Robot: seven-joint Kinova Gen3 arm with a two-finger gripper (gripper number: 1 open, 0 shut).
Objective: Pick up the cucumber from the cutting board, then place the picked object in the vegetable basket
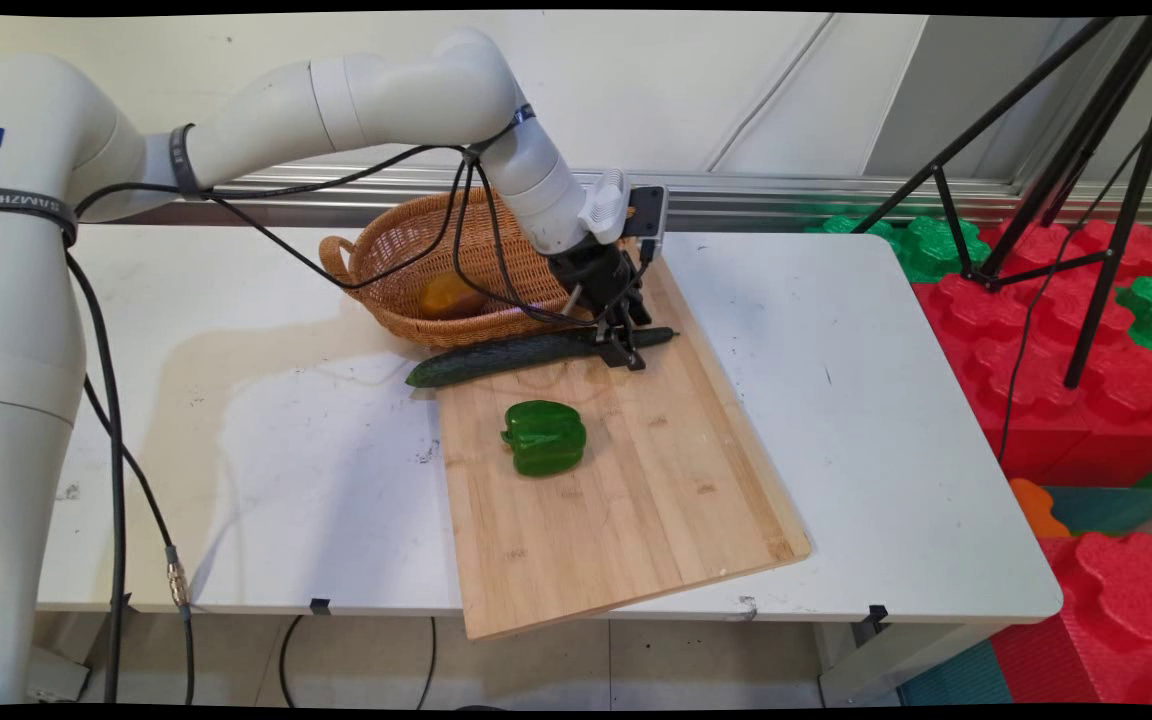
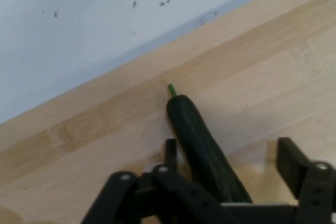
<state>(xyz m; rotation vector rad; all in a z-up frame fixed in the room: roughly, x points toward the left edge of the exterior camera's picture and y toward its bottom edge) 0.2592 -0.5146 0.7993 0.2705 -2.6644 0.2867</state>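
Note:
A long dark green cucumber [image 1: 526,355] lies across the far end of a wooden cutting board [image 1: 636,480], its left end hanging over the board's edge onto the white table [image 1: 836,350]. My gripper [image 1: 621,345] is down over the cucumber's right part, open, with a finger on each side. In the hand view the cucumber [image 2: 197,135] runs up between the fingers on the board [image 2: 262,51]. The left finger [image 2: 170,153] is against it and the right one stands apart. A green bell pepper [image 1: 544,437] rests mid-board, nearer the front.
A wicker basket [image 1: 406,240] stands just behind the cucumber, with a yellow-orange fruit [image 1: 451,296] inside. The board's near corner overhangs the table's front edge. A black tripod [image 1: 1086,200] and red and green foam blocks [image 1: 1086,400] are off the table's right side.

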